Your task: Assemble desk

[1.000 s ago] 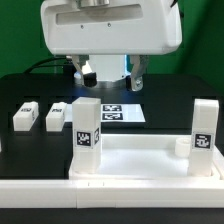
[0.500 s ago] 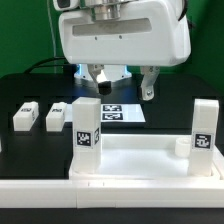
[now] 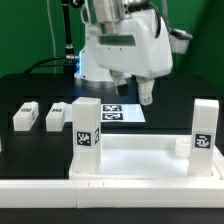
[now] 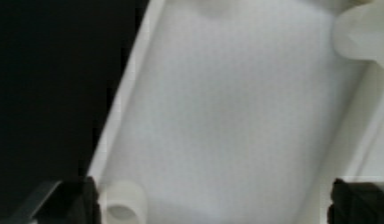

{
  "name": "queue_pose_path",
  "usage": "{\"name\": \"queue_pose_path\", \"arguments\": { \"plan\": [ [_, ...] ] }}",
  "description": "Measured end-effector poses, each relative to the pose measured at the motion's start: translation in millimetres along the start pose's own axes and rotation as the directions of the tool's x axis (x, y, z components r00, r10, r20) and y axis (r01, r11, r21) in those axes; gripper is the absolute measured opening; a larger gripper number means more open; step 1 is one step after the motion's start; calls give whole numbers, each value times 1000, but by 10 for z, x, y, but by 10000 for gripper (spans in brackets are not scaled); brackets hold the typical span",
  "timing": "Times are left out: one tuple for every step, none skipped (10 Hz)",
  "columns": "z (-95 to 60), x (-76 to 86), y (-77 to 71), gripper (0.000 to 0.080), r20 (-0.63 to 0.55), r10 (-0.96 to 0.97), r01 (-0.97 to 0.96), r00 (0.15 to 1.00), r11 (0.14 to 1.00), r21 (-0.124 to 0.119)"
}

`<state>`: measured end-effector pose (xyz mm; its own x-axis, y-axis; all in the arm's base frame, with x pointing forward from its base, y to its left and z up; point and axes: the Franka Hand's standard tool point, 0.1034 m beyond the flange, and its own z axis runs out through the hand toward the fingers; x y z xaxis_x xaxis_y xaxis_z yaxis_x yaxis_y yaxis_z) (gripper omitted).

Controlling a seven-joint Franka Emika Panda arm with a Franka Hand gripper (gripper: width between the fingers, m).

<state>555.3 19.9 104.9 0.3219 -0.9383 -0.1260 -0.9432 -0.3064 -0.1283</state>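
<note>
The white desk top (image 3: 140, 160) lies at the front of the black table, rim up. Two white tagged legs stand upright on it, one at the exterior view's left (image 3: 87, 125) and one at its right (image 3: 204, 126). Two more legs (image 3: 25, 115) (image 3: 56, 116) lie loose on the table at the left. My gripper (image 3: 133, 90) hangs open and empty above and behind the desk top. In the wrist view the white desk top (image 4: 224, 110) fills the picture. My gripper (image 4: 215, 205) is open there, its dark fingertips (image 4: 64, 200) far apart with nothing between them.
The marker board (image 3: 122, 113) lies flat on the table behind the desk top, under my gripper. A rounded white bump (image 4: 128, 200) shows near one fingertip in the wrist view. The black table (image 4: 47, 90) shows beside the top.
The arm has come down, tilted and swung toward the exterior view's right. The gripper stays open and empty. The desk parts have not moved.
</note>
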Motion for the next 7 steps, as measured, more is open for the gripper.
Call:
{"name": "queue_pose_path", "arguments": {
  "plan": [
    [61, -72, -27, 649, -18, 12, -11, 1000, 1000, 11],
    [63, -79, -31, 649, -17, -13, 13, 1000, 1000, 9],
    [64, -74, -29, 649, -18, -12, 12, 1000, 1000, 9],
    [68, -81, -29, 649, -17, -13, 13, 1000, 1000, 8],
    [92, -87, 3, 649, -9, 33, -33, 999, 999, 7],
    [147, -89, 84, 649, 7, 95, -95, 995, 996, 1],
    [220, -80, 181, 649, 25, 151, -150, 988, 989, -5]
  ]
}}
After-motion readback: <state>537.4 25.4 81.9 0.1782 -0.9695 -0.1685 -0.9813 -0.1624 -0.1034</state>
